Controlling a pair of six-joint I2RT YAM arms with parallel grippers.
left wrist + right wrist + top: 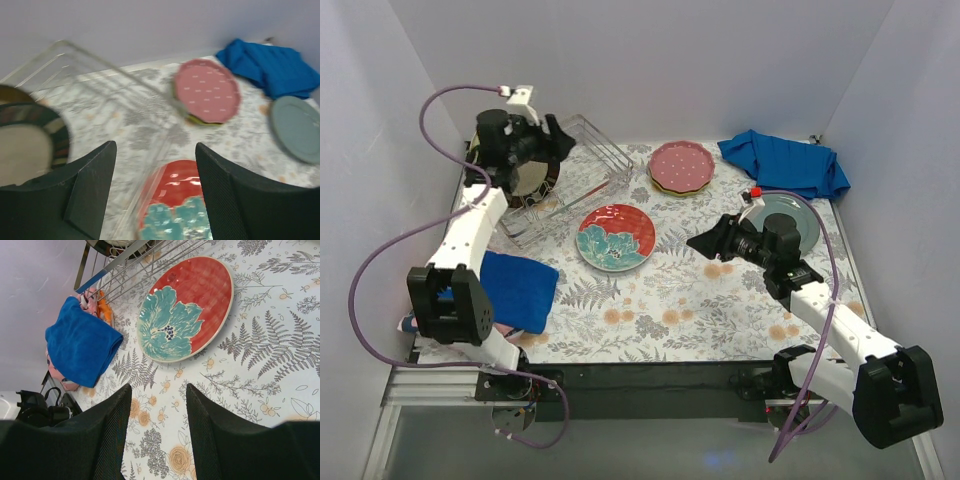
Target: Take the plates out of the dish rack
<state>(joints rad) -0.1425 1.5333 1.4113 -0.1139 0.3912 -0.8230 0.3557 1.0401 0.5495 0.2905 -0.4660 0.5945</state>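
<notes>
Plate (185,310), red with a teal flower, lies flat on the counter (275,365) ahead of the parted right pincer (157,390), and a dark-rimmed plate (30,135) stands in the wire rack (100,70) left of the parted left pincer (156,147).

Fern-print table (720,300) bears dish rack (588,160), plates (616,237), blue cloths (785,160).

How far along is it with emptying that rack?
Out on the table: the floral plate, the pink plate stacked on another, the grey plate. In hand: nothing; the left fingers hover open by the rack. Left: at least the dark-rimmed plate inside it.
</notes>
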